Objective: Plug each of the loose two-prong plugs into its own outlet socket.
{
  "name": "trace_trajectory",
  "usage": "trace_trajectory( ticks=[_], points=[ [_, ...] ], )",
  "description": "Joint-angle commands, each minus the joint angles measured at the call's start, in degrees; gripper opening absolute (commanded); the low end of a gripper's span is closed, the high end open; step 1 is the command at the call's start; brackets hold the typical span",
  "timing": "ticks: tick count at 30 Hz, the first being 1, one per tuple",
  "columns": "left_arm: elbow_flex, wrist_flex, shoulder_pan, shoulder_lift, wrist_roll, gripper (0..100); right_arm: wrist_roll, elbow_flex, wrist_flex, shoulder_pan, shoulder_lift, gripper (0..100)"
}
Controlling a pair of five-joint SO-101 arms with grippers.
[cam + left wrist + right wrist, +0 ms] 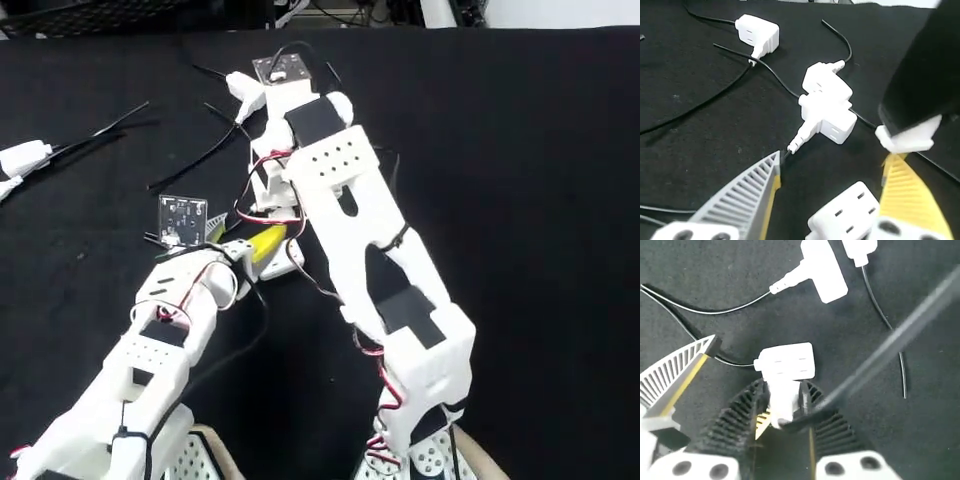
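Got the plug (782, 407) pinched tight in my right gripper (784, 387), left gripper (834, 159) gaping wide
It is up in the air, clear of the outlet socket (788, 361); left straddles that socket, probably to brace it.

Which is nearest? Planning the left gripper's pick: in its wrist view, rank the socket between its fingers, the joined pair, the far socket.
1. Socket, between the left gripper's fingers.
2. Joined pair, past the fingertips.
3. Far socket, beyond the pair.

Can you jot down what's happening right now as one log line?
right end effector: shut on plug | plug: in the air, not at socket | left end effector: open
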Motion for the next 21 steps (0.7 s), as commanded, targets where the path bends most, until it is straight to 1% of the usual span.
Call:
trace_trajectory(
  ticks=[1,6,10,18,21],
  points=[
    [-2.8,-1.6,-1.5,0.1,-0.2,32,-0.2,0.0,1.2,-0.9,-3.5,1.2],
    [-2.8,-1.6,-1.5,0.1,-0.2,32,0.0,0.8,1.4,-0.8,-3.6,1.2],
    [-2.8,-1.6,-1.5,0.1,-0.4,32,2.7,4.1,1.3,-0.7,-4.6,1.2],
    [-2.8,-1.5,-1.5,0.1,-0.5,32,2.8,5.6,1.0,-0.5,-5.1,1.2],
    [-2.3,-1.4,-1.5,0.1,-0.6,32,2.8,5.9,0.4,1.1,-5.1,1.2]
  ],
)
